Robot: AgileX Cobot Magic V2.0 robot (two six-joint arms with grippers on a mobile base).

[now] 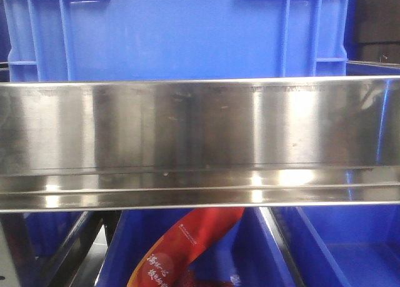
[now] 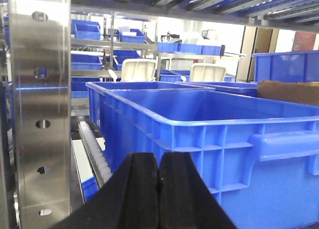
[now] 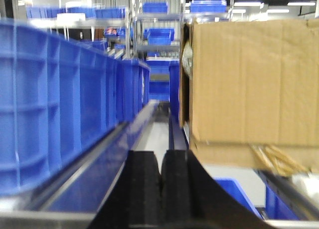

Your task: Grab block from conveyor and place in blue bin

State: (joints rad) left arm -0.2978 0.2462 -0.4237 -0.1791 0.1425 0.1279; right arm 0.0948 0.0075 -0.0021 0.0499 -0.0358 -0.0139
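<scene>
The conveyor and the block are out of view in every frame. A large blue bin (image 2: 214, 129) stands on the shelf right ahead of my left gripper (image 2: 159, 181), whose black jaws are pressed together with nothing between them. A row of blue bins (image 3: 60, 104) runs along the left in the right wrist view. My right gripper (image 3: 160, 181) is shut and empty, low in its view, pointing down a shelf aisle. In the front view a blue bin (image 1: 181, 34) stands close behind a steel shelf rail (image 1: 200, 137).
A perforated steel upright (image 2: 41, 109) stands at the left gripper's left. A cardboard box (image 3: 249, 84) sits close on the right gripper's right. Below the steel rail, a lower blue bin (image 1: 262, 262) holds a red packet (image 1: 181, 252). More shelves of blue bins stand far back.
</scene>
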